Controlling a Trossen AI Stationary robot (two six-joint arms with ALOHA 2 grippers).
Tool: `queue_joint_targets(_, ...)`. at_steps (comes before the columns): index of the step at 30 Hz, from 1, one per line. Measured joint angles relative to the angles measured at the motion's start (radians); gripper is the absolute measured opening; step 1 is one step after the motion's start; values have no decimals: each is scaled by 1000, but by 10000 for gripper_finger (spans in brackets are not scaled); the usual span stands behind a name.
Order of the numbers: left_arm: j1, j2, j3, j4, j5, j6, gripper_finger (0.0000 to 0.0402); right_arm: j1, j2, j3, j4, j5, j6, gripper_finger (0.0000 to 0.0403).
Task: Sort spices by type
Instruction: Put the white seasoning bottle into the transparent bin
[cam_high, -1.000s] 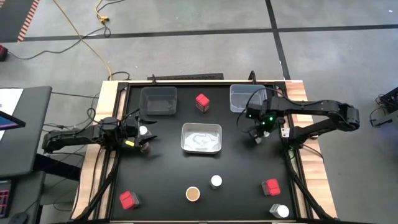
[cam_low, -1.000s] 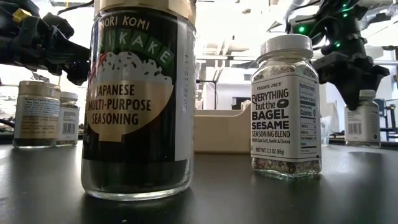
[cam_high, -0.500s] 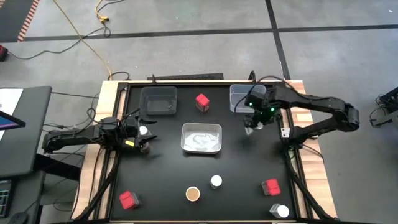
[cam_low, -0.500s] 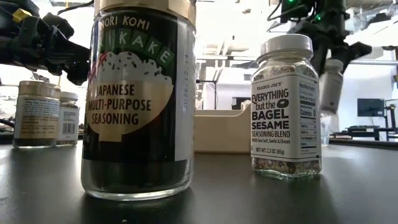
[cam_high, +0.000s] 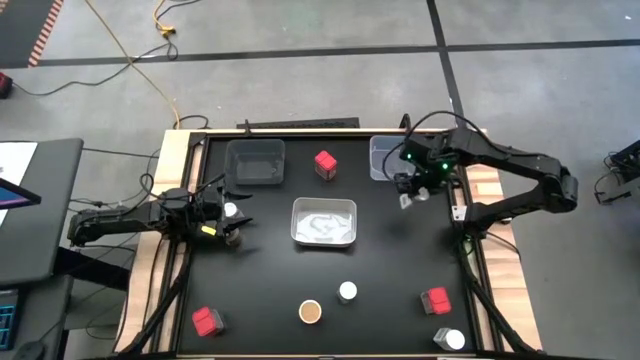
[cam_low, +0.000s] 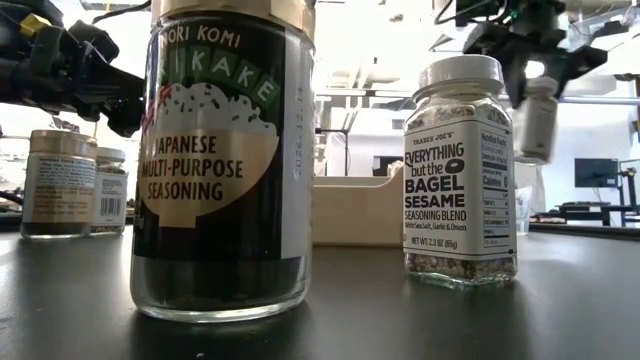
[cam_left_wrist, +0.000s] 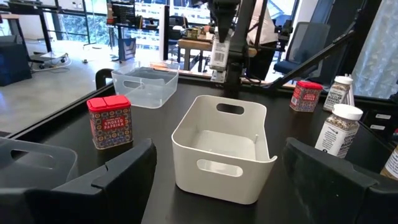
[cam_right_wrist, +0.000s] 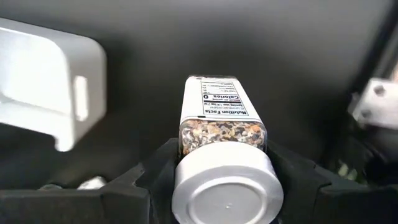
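Observation:
My right gripper (cam_high: 409, 196) is shut on a white-lidded spice jar (cam_low: 537, 120), lifted above the table next to the far-right clear tray (cam_high: 384, 158). My left gripper (cam_high: 232, 224) waits open at the table's left side, beside a white-lidded jar (cam_high: 231, 211) and a brown-topped jar (cam_high: 235, 239). Red blocky containers stand at the far middle (cam_high: 325, 163), the near left (cam_high: 207, 321) and the near right (cam_high: 435, 301). A brown-topped jar (cam_high: 310, 312) and a white-lidded jar (cam_high: 347, 291) stand upright near the near edge. Another white-lidded jar (cam_high: 454, 340) is at the near-right corner. My right gripper pinches the jar between its two fingers (cam_right_wrist: 152, 171), just below the white lid (cam_right_wrist: 227, 186) at the top of the glass body (cam_right_wrist: 222, 134). The fingers come from above, pointing down. The jar hangs lifted clear of the table, slightly tilted.
A white handled bin (cam_high: 323, 222) sits in the table's middle. A second clear tray (cam_high: 255, 162) stands at the far left. Bare black table lies between the bin and the near-row jars. Wooden rails (cam_high: 175, 160) edge the table.
My right gripper has risen and moved toward the table's far edge, nearer the far-right clear tray. The white-lidded jar, which stood on the table a second ago, is now lifted clear and hangs from the fingers.

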Motion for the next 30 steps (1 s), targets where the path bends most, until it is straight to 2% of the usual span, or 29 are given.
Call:
queue_joint_targets(4, 0, 0, 0, 0, 0, 0, 334, 66, 0, -84, 26, 0, 103, 226)
queue_joint_targets(8, 0, 0, 0, 0, 0, 0, 334, 115, 2, -195, 147, -5, 177, 226)
queue_joint_targets(12, 0, 0, 0, 0, 0, 0, 334, 104, 3, -257, 257, -5, 240, 226)
queue_joint_targets(19, 0, 0, 0, 0, 0, 0, 334, 70, 42, -318, 257, -4, 357, 227)
queue_joint_targets(26, 0, 0, 0, 0, 0, 0, 334, 61, 88, -332, 284, -5, 366, 240)
queue_joint_targets(30, 0, 0, 0, 0, 0, 0, 334, 68, 96, -331, 292, -5, 312, 242)
